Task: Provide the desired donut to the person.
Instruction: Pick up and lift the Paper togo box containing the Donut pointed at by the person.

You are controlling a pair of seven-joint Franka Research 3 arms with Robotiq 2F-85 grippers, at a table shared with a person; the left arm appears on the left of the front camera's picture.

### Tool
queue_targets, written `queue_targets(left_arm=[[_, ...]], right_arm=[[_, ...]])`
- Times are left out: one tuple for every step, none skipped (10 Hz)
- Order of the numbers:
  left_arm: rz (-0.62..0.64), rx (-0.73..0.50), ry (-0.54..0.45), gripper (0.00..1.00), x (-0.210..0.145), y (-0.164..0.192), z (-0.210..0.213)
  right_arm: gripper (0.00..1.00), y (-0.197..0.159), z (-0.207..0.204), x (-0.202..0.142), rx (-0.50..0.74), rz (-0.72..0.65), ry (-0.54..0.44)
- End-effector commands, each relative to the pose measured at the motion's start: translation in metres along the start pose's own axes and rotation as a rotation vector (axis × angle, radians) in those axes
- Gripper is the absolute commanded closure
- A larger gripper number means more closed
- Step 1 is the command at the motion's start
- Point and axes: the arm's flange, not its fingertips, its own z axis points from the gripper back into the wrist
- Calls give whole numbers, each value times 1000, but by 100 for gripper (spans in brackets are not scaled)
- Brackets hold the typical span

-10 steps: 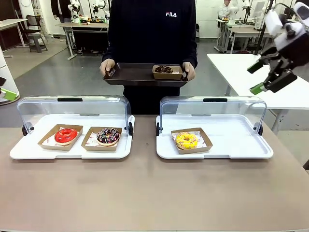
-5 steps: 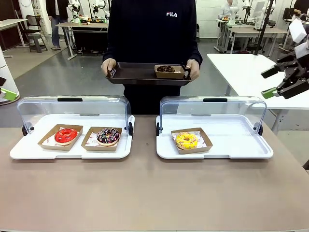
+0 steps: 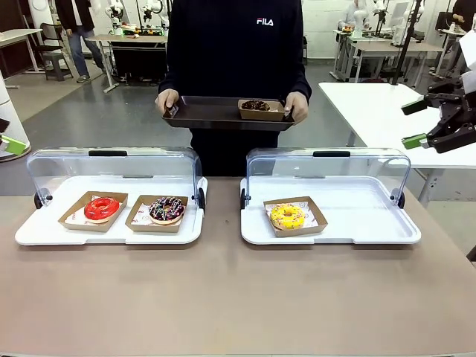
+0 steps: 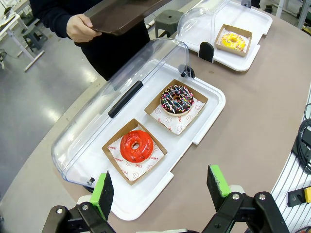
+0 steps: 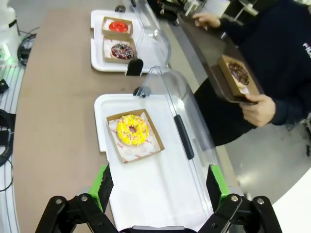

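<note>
Hovering with both hands empty, dark donut on the person's tray

The right hand (image 3: pixel 415 124) hangs high off the counter's (image 3: pixel 223 297) right end, fingers spread wide with nothing between them. The left hand (image 4: pixel 160 189) is likewise spread and empty, high over the counter's left end.

The dark donut (image 3: pixel 255 105) sits in a small cardboard box on the brown tray (image 3: pixel 208 111) that the person (image 3: pixel 234 44) holds by both ends at the far side of the counter. From the right hand it lies well ahead and off to one side, beyond the right case's (image 3: pixel 405 236) raised clear lid. From the left hand the tray's top side shows far ahead, past the left case (image 3: pixel 30 236).

Just ahead of the right hand's fingers, the yellow donut (image 3: pixel 287 216) rests in its box inside the right case. Straight ahead of the left hand, the red donut (image 3: pixel 101 208) lies nearest in the left case, with the sprinkled donut (image 3: pixel 166 209) in its own box just beyond it. Both lids stand tipped open toward the person. Neither robot hand touches any donut, box or case.
</note>
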Motion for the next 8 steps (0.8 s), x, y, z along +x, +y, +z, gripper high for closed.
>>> queue_targets(left_arm=[[8,-2,-3,0,0,0,0],[8,-2,-3,0,0,0,0],[8,-2,-3,0,0,0,0],[8,-2,-3,0,0,0,0],[8,-2,-3,0,0,0,0],[8,-2,-3,0,0,0,0],[8,-2,-3,0,0,0,0],[8,-2,-3,0,0,0,0]], right_arm=[[0,1,-5,-4,1,10,-38],[0,-1,-7,-4,8,-5,-36],[0,-2,-8,-4,13,-7,-43],[0,-4,-10,-3,13,-15,-52],[0,-4,-10,-3,24,-33,-51],[0,-5,-11,-3,32,-37,-57],[0,-6,-12,-4,42,-42,-58],[0,-7,-14,-5,58,-56,-43]])
